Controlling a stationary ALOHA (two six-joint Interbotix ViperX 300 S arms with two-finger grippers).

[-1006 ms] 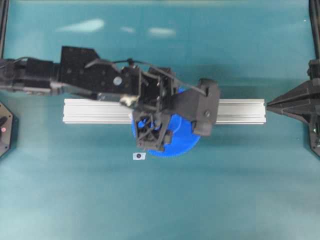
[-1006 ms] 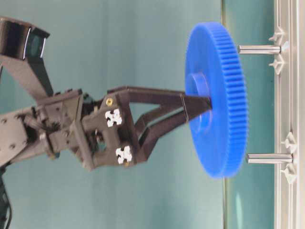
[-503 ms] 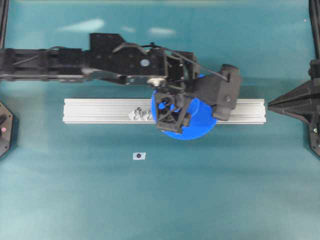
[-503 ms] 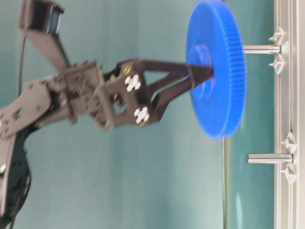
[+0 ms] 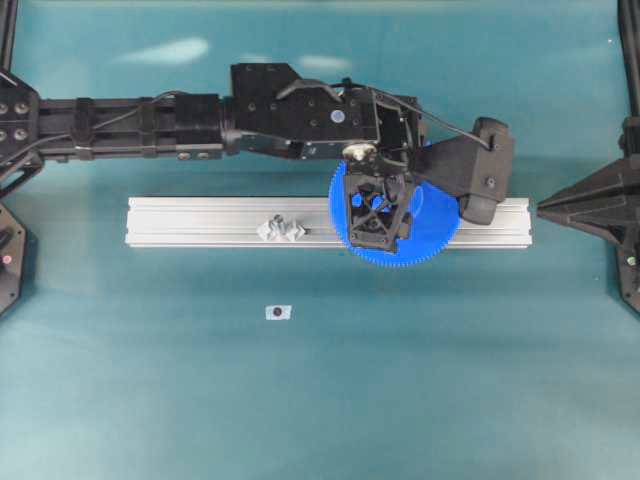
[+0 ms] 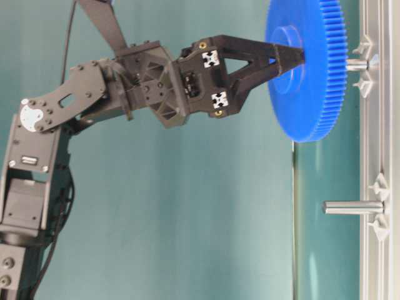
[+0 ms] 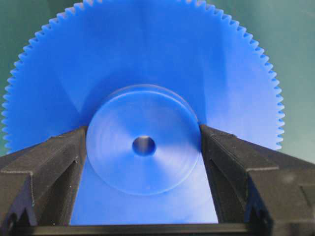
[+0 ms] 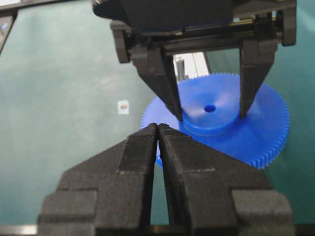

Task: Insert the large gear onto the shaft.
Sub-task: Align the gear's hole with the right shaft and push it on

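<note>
Hold: While it hangs over the right half of the rail (image 5: 200, 222) in the overhead view, the left gripper (image 7: 143, 147) is clamped on the large gear (image 7: 147, 73), one finger (image 7: 54, 162) pressed to each side of the raised hub (image 7: 143, 147).
Rail, left of centre: a bracketed pin (image 5: 280, 228) stands bare, well clear of the gear.
Gear: up in the air, centre-right of the overhead frame; at table level it sits at the upper right, face square to the shaft (image 6: 357, 64).
Shaft: only a short silvery stub shows between gear and rail, so the gear looks just at its tip.
Right gripper (image 8: 157, 135): pinched closed, holding nothing, parked at the right edge.
Doing it well: my read is keep the disc square to the pin, line the bore (image 7: 143, 146) up on it, then press straight along it; any tilt and the hole may bind.
Hidden: whether the pin is already in the bore, I can't tell; the disc covers the tip, and the bore looks dark from the wrist camera.
</note>
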